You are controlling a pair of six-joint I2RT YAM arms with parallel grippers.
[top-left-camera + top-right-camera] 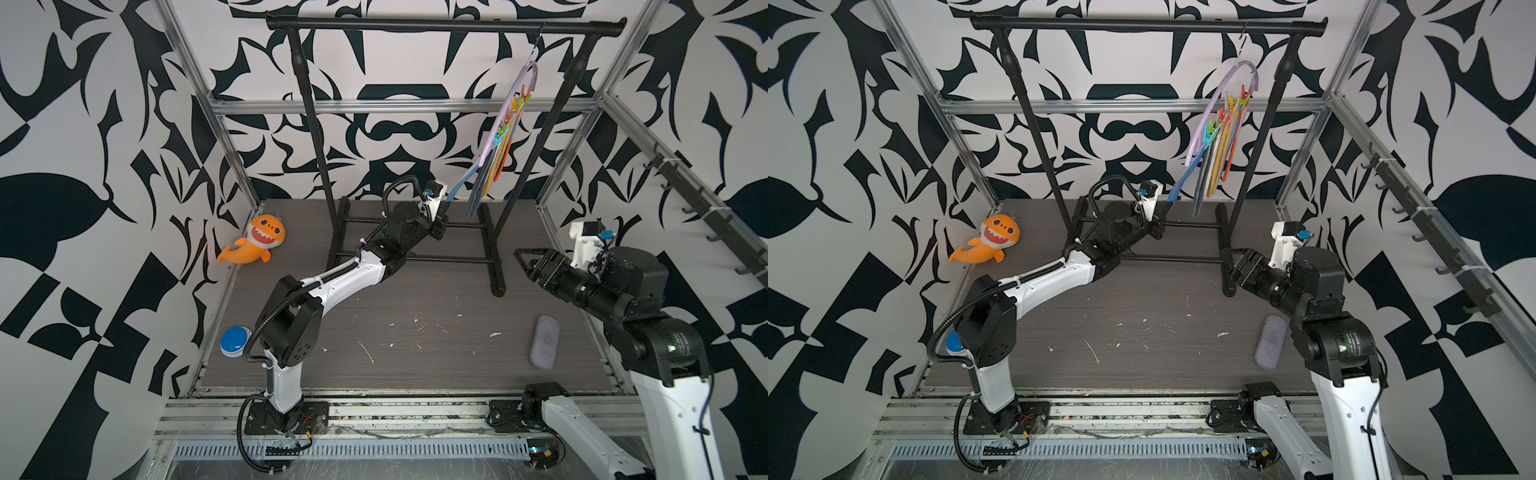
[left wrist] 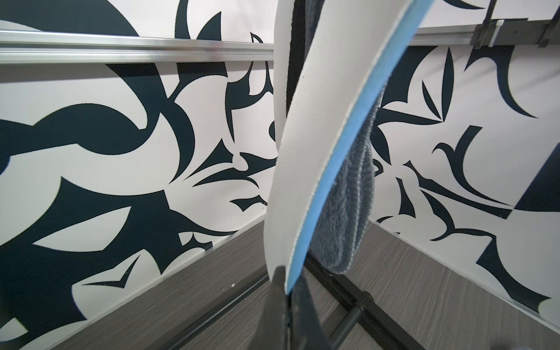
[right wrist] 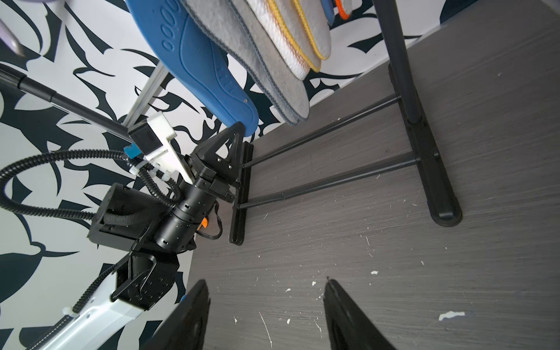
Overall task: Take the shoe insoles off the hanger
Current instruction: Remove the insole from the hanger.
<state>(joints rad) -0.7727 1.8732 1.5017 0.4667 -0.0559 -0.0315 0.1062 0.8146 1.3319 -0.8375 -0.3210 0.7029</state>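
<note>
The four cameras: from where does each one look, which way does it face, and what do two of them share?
Top views: high over the front, looking down and back at the table, rail and hanger; both arms show.
Left wrist: on the left arm, looking up along the held insole; the shut left gripper shows.
Right wrist: on the right arm, looking across the table at the rail's foot; the open right gripper shows.
Shared: both wrist views show that insole.

How many of each thing
One hanger, one black rail, one orange toy shark, one blue button, one lilac pad and two robot arms, left arm and right arm. The insoles hang in one bunch, too close together to count.
</note>
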